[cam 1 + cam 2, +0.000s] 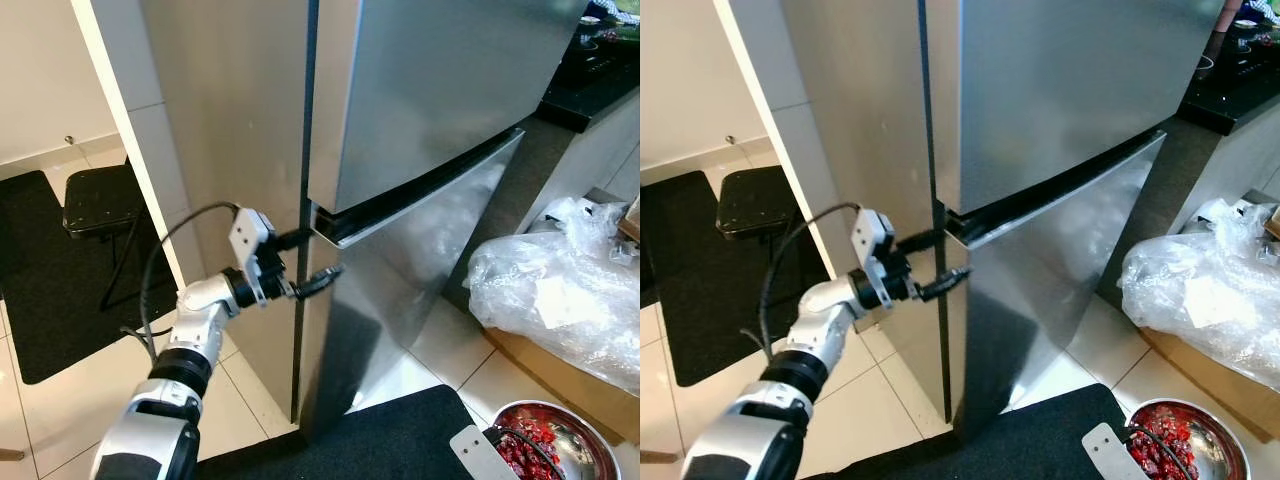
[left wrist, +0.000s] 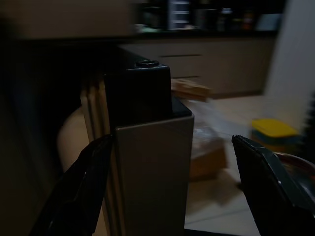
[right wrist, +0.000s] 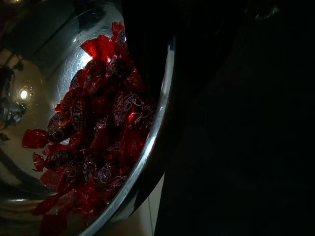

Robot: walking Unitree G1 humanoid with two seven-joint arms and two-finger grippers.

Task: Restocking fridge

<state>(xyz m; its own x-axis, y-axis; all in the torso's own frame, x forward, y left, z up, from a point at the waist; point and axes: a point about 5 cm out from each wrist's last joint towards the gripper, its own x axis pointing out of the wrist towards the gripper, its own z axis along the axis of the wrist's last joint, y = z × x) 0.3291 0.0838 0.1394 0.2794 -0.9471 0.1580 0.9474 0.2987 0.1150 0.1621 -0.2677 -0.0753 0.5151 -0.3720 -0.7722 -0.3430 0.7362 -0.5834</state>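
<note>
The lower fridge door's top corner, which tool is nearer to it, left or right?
Left. The left tool has its open fingers either side of the stainless steel lower fridge door at its top corner. The right tool is low down, holding the metal bowl of red sweets.

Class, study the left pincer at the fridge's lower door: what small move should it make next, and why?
Probably close the left pincer on the corner of the lower door and ease it outward. Its fingers are open and straddle that edge, and the door looks slightly open, while the right pincer holds the steel bowl of red sweets.
</note>
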